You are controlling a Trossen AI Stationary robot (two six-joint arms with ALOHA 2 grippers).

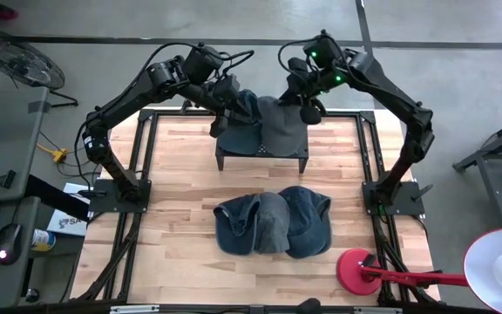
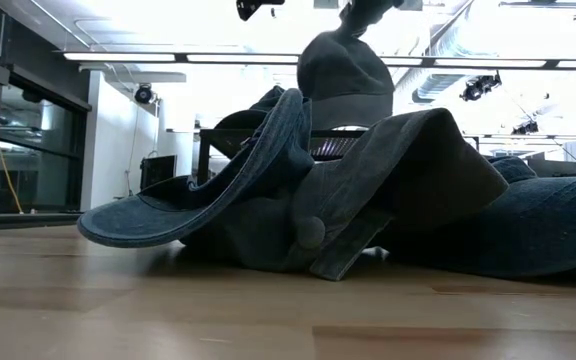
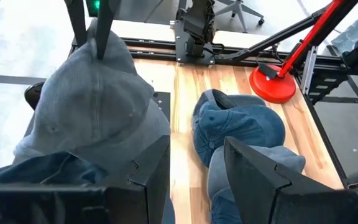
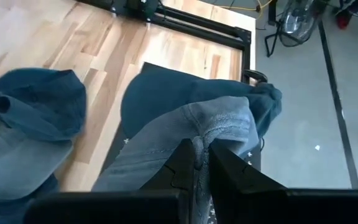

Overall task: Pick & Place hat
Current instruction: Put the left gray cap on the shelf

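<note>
1. Gripping the crown of the grey hat between the nearly closed fingers of the right gripper, above the small black stand at the far middle of the table; pinching a fold of cloth, as seen in the right wrist view.
2. Hovering just left of that, the left gripper, fingers partly open and holding nothing, beside a blue hat already lying on the stand.
3. Lying well apart toward the near side, a heap of hats, blue and grey, waiting on the wood.
4. Judging the step in hand as setting the grey hat down on the stand next to the blue one.
5. Lowering straight down until the brim settles on the stand top before releasing, so as not to let the cloth slide off the far edge.
6. Keeping clear of the blue hat underneath, likely to be dragged along if the pinched fold catches it.
7. Opening fully and lifting straight up after release, soft cloth tending to cling to the fingertips.
8. Holding the left gripper back from the stand, avoiding a clash between the two arms over so small a spot.
</note>
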